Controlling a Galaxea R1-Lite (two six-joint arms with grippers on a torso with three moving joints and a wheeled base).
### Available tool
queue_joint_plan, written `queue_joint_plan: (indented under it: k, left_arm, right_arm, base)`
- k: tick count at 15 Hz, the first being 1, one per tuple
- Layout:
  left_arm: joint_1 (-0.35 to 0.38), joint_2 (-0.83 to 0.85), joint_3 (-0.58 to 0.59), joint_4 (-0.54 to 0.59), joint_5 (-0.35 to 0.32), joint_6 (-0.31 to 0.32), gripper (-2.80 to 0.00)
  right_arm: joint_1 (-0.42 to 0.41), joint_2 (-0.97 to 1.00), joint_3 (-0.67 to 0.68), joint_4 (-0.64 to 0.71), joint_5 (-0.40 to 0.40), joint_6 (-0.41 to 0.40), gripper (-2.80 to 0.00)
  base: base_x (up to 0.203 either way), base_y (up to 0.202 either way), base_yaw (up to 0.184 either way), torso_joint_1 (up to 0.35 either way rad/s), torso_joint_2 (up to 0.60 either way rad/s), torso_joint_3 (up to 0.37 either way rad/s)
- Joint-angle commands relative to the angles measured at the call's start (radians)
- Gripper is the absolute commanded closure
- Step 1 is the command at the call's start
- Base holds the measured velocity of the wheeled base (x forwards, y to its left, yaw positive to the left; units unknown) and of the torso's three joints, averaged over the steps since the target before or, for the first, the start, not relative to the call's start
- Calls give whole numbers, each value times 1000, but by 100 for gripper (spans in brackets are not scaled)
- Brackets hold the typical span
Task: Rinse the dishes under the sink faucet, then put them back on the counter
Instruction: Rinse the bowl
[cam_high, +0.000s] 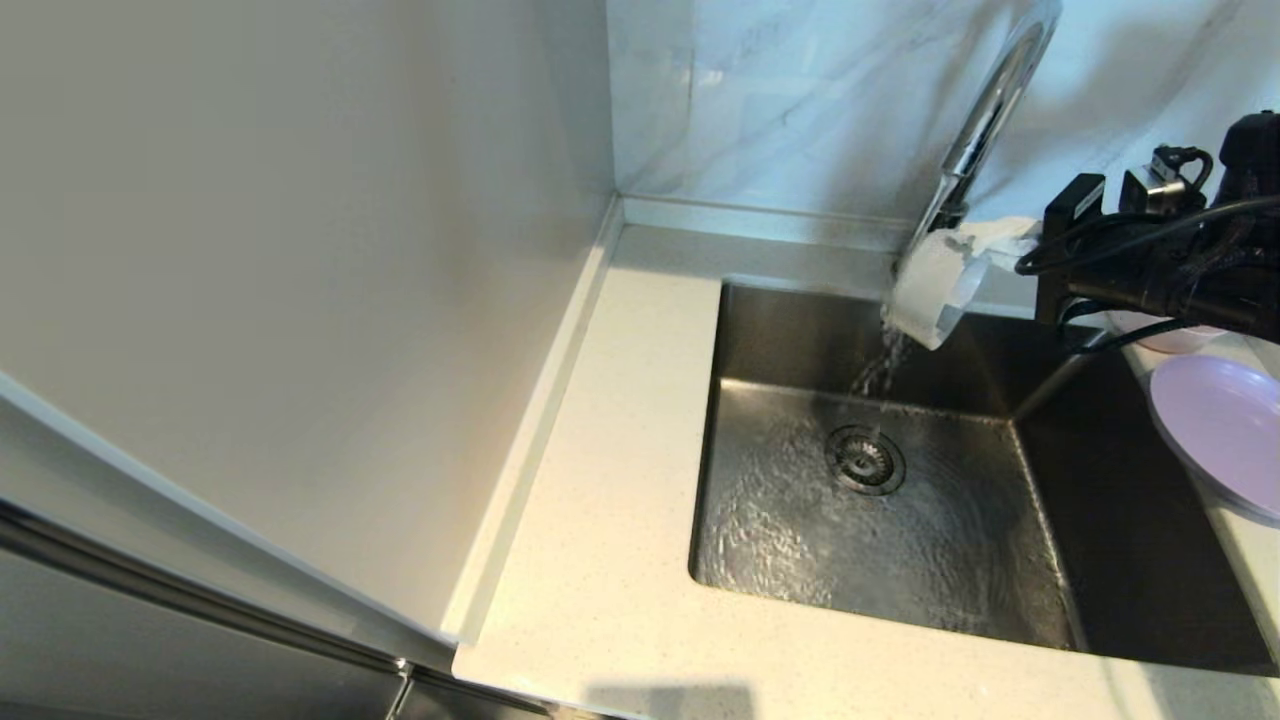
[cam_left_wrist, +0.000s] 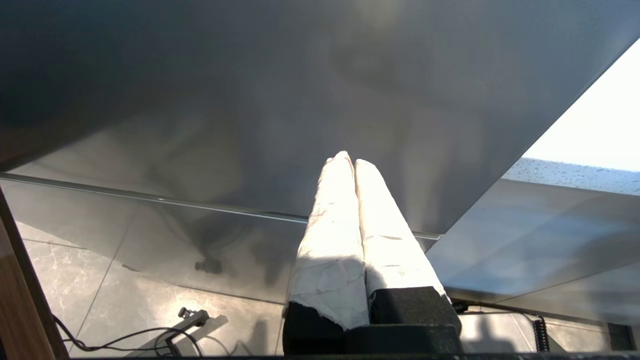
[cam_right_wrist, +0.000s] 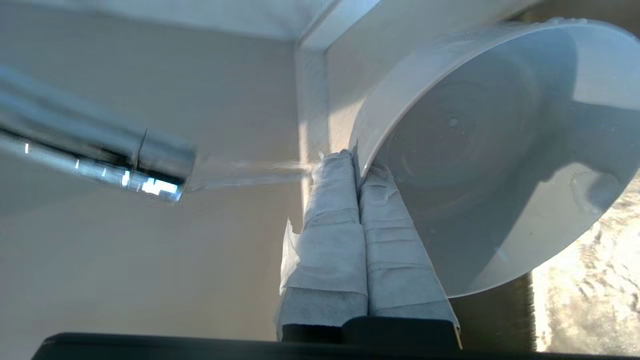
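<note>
Pale bowl (cam_high: 928, 290) hangs tilted over the sink (cam_high: 1040, 600), rim pinched in the right gripper (cam_right_wrist: 356, 167), w/ the faucet (cam_high: 985, 120) stream hitting near the fingertips (cam_right_wrist: 332, 175) more than the bowl's inside. Better rinse, I'd judge: shift the bowl so water lands inside, roll it slowly, keep the pinch firm since a wet rim looks slippery. Lilac plate (cam_high: 1215, 425) waits on the counter (cam_high: 600, 560) beside the sink. Left gripper (cam_left_wrist: 354, 162) is parked away from the sink, fingers pressed together, empty.
</note>
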Motion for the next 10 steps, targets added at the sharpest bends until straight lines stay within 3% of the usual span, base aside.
queue_joint_plan:
  k: [1, 7, 8, 9, 10]
  left_arm:
    - [0, 0, 0, 0, 1, 0, 0]
    - [0, 0, 0, 0, 1, 0, 0]
    - [0, 0, 0, 0, -1, 0, 0]
    - [0, 0, 0, 0, -1, 0, 0]
    - [0, 0, 0, 0, -1, 0, 0]
  right_arm:
    - [-62, 1, 1, -2, 33, 7, 0]
    - [-212, -132, 23, -21, 150, -33, 0]
    - [-224, -164, 52, -35, 174, -126, 0]
    - [-231, -190, 93, -43, 195, -292, 0]
    - [-236, -209, 136, -43, 206, -508, 0]
  base:
    - [0, 0, 0, 0, 0, 0]
    - [0, 0, 0, 0, 0, 0]
    - [0, 0, 0, 0, 0, 0]
    - [0, 0, 0, 0, 0, 0]
    - [0, 0, 0, 0, 0, 0]
